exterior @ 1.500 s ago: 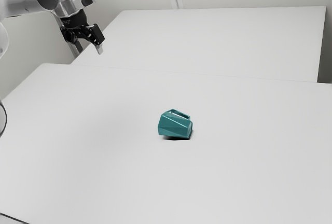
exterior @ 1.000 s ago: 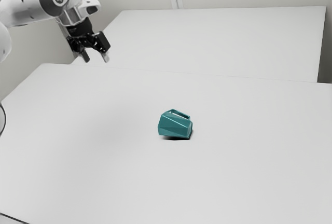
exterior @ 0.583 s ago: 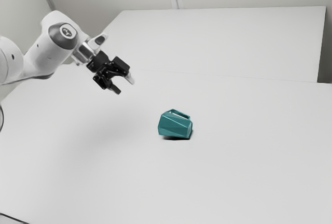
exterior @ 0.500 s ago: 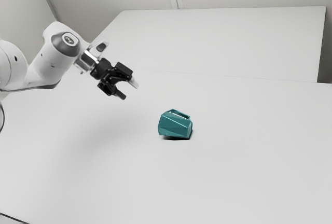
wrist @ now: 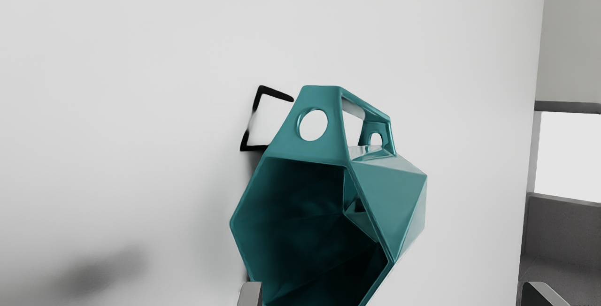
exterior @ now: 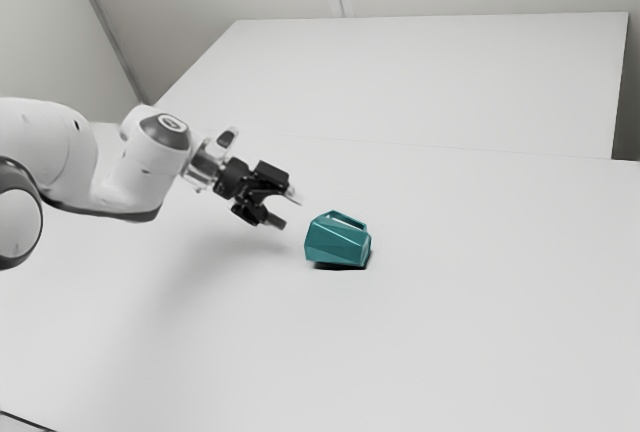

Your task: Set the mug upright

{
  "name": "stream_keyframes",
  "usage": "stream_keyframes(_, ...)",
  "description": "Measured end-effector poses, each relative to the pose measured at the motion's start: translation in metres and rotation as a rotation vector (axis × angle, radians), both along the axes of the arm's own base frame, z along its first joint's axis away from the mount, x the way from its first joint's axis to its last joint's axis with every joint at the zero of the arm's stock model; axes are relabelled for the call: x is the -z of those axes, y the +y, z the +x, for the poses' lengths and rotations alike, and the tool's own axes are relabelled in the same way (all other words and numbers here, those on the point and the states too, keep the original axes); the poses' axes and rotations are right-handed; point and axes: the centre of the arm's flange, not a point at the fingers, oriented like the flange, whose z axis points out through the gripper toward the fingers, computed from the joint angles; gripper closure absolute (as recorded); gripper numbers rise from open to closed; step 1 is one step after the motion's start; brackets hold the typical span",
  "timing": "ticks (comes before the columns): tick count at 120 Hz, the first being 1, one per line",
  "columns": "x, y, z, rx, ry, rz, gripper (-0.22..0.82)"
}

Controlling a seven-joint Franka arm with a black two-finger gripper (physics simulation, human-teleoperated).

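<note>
My gripper point(exterior: 287, 208) hangs low over the table, just to the exterior view's left of the teal mug point(exterior: 337, 242), and does not touch it. The mug lies on its side, handle uppermost. In the wrist view, the faceted mug point(wrist: 387, 202) has its dark open mouth turned toward my hand. The gripper point(wrist: 392, 294) is open there, its fingertips wide apart; one tip is near the edge of the mug's mouth, the other well off to the mug's side. Part of the mug's rim is cut off in that view.
A white table point(exterior: 450, 352) carries the mug, and behind it stands another white surface point(exterior: 420, 72) against the wall. The wrist view has the table's edge beside a grey area. A blurred shadow point(wrist: 94, 273) falls on the table.
The arm has come down from the exterior view's upper left toward the mug, with the hand tilting to point more sideways at it. The mug has stayed where it was.
</note>
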Motion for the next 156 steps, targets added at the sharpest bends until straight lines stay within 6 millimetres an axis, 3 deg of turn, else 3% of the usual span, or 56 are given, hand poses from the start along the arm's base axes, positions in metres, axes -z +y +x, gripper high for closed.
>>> stream_keyframes(49, 0.026, -0.055, 0.001, 0.086, -0.059, -0.054, 0.01)
stream_keyframes(56, 0.028, -0.056, 0.001, 0.089, -0.064, -0.056, 0.10)
stream_keyframes(69, 0.029, -0.056, 0.002, 0.092, -0.079, -0.057, 0.38)
stream_keyframes(81, 0.028, -0.058, 0.003, 0.100, -0.094, -0.056, 0.56)
stream_keyframes(94, 0.026, -0.061, 0.003, 0.112, -0.109, -0.054, 0.67)
stream_keyframes(115, 0.019, -0.068, 0.003, 0.133, -0.134, -0.051, 0.73)
stream_keyframes(133, -0.006, -0.068, 0.003, 0.144, -0.183, -0.041, 0.76)
stream_keyframes(156, -0.077, -0.056, -0.002, 0.235, -0.295, 0.089, 0.77)
